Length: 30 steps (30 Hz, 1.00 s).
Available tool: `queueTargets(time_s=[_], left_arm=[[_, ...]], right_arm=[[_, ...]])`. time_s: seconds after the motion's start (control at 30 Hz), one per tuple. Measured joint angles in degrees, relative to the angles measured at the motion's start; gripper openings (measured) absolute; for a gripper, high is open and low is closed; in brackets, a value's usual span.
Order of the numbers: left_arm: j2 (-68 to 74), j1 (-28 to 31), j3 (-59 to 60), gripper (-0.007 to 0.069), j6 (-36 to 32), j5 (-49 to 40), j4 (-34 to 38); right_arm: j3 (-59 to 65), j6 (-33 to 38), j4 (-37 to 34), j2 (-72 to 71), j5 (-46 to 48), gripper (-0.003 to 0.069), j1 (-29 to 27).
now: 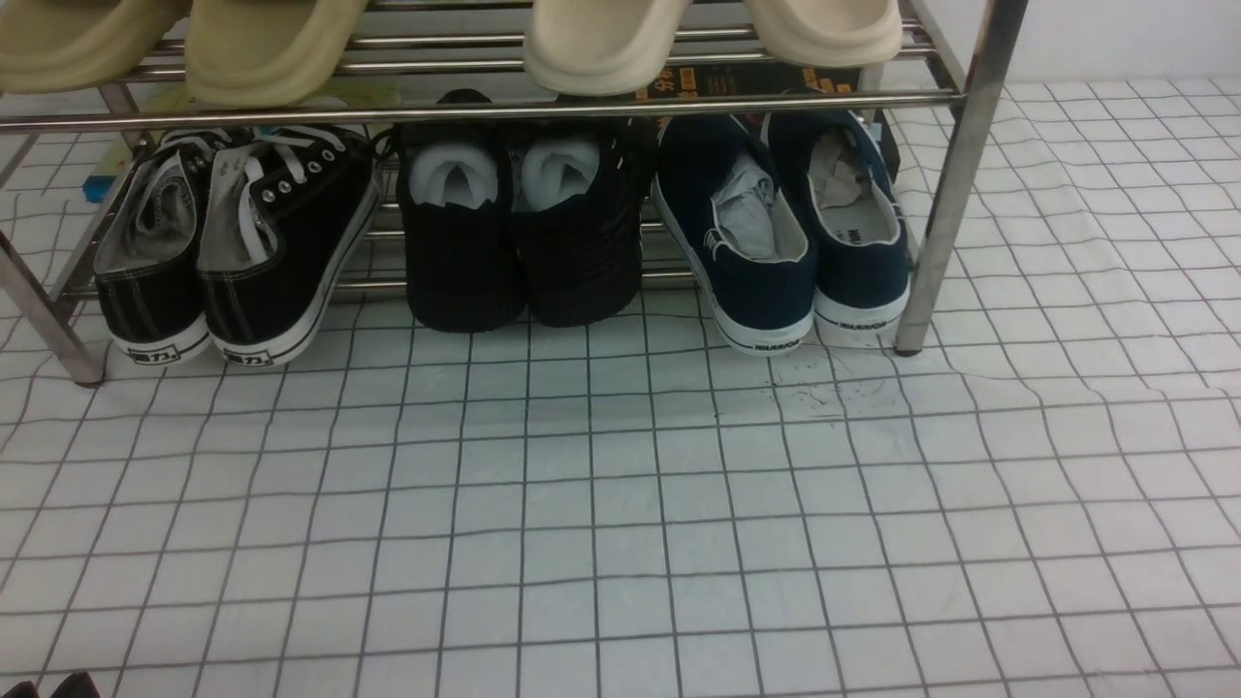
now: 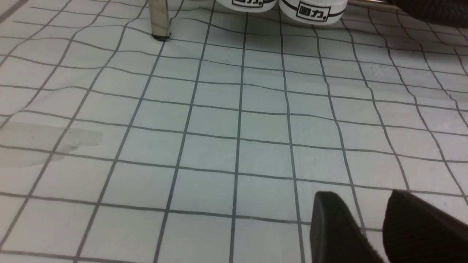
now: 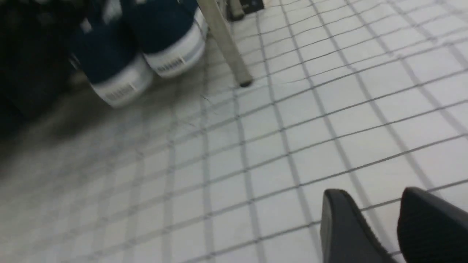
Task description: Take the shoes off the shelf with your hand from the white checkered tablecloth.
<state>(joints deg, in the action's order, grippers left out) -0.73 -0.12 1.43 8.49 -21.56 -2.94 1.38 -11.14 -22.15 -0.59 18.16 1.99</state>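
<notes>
Step in hand: approach, nothing gripped yet.

The shoes (image 1: 785, 233) are still parked on the lower tier of the shelf (image 1: 485, 109), at its right end, just beside the right front leg. Heels are turned out past the front bar and apparently rest on the cloth (image 1: 620, 504). Paper stuffing is seen in both openings.

The right claw (image 3: 373, 195) is held low over the cloth in front of the shelf's right end, well apart from the shoes. Its fingers are parted to a moderate gap and nothing is held. That view is blurred, so finer detail cannot be told.

The left claw (image 2: 362, 199) is likewise parted and empty, in front of the shelf's left end, facing the sneakers (image 1: 242, 242).

Next move, as judged: the right claw is better placed. It should be brought to one heel, probably the shoe next to the leg, and closed over the heel collar. The shoe is then drawn straight out from the shelf and kept low under the upper bar. The leg and the black shoes (image 1: 524, 233) close beside the pair must be cleared.
</notes>
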Motion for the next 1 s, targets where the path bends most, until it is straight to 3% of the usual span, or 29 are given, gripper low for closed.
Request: queueTargets(time_s=[0.13, 0.3, 0.33, 0.47, 0.57, 0.63, 0.83, 0.97, 1.0], left_arm=[[0.0, 0.0, 0.0, 0.0239, 0.0, 0.0, 0.0], [0.0, 0.0, 0.0, 0.0239, 0.0, 0.0, 0.0], [0.0, 0.0, 0.0, 0.0239, 0.0, 0.0, 0.0], [0.0, 0.0, 0.0, 0.0239, 0.0, 0.0, 0.0], [0.0, 0.0, 0.0, 0.0239, 0.0, 0.0, 0.0], [0.0, 0.0, 0.0, 0.0239, 0.0, 0.0, 0.0], [0.0, 0.0, 0.0, 0.0239, 0.0, 0.0, 0.0], [0.0, 0.0, 0.0, 0.0239, 0.0, 0.0, 0.0], [0.0, 0.0, 0.0, 0.0239, 0.0, 0.0, -0.1]], right_arm=[[0.0, -6.0, -12.6, 0.0, -1.0, 0.0239, 0.0], [0.0, -6.0, -19.5, 0.0, -1.4, 0.0239, 0.0], [0.0, -3.3, -20.5, 0.0, -2.6, 0.0237, 0.0], [-5.4, 9.6, -20.2, 0.7, -3.3, 0.0188, 0.0], [-14.3, 20.4, -17.2, 8.0, -2.0, 0.0083, 0.0], [-19.0, 23.9, -14.2, 14.3, 1.5, 0.0018, 0.0], [-34.9, 21.3, -4.5, 43.5, 15.1, 0.0001, 0.0], [-46.4, 23.2, -4.6, 59.0, 22.2, 0.0023, 0.8], [-51.6, 26.4, -6.4, 66.4, 25.9, 0.0044, 2.4]])
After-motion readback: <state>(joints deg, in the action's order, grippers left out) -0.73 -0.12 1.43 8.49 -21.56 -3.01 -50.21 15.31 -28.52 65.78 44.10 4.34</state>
